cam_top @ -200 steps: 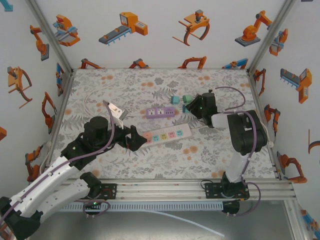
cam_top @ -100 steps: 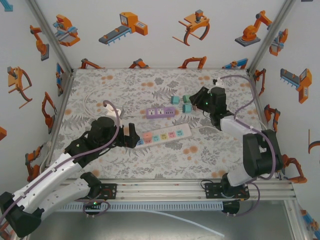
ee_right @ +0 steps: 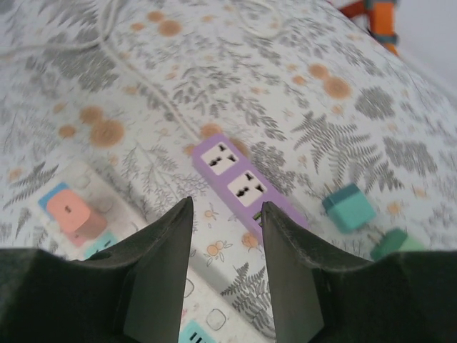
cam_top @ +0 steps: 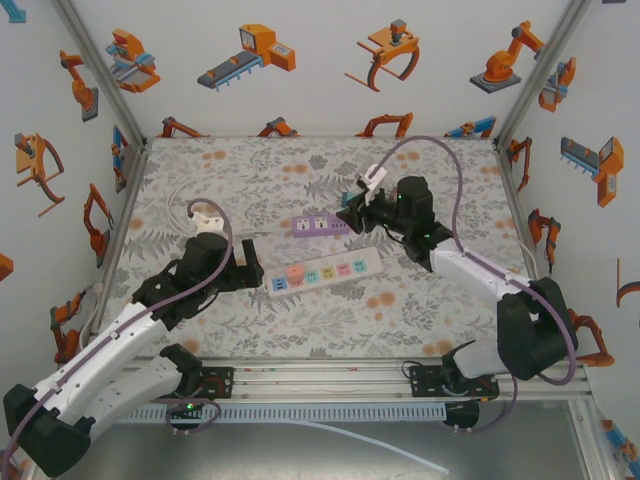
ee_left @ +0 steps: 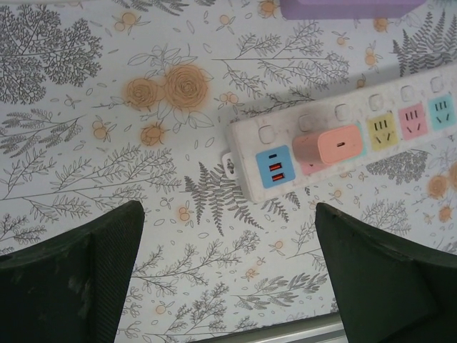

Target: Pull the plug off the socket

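The pink plug [ee_left: 328, 146] is seen seated in the white power strip [ee_left: 246, 153] at centre right, the left end effector [ee_left: 228, 214] spread wide below it, the right end effector [ee_right: 226, 214] narrowed, empty.

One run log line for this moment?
left gripper: open, near white strip | right gripper: empty, near purple strip | pink plug: plugged in

Left arm [cam_top: 110, 345], right arm [cam_top: 480, 275]: white shells on long links, black joint housings, black shoulder blocks near bases. Purple cable [cam_top: 420, 138] loops alongside each. White camera block [cam_top: 205, 218] on each wrist. Black base plates [cam_top: 200, 380], small green light [cam_top: 188, 407] below left one. Left gripper [ee_left: 228, 214], right gripper [ee_right: 227, 211]: fingers [ee_left: 78, 279] dark, wedge-shaped, matte; fine ribbed texture, pale scuffs.
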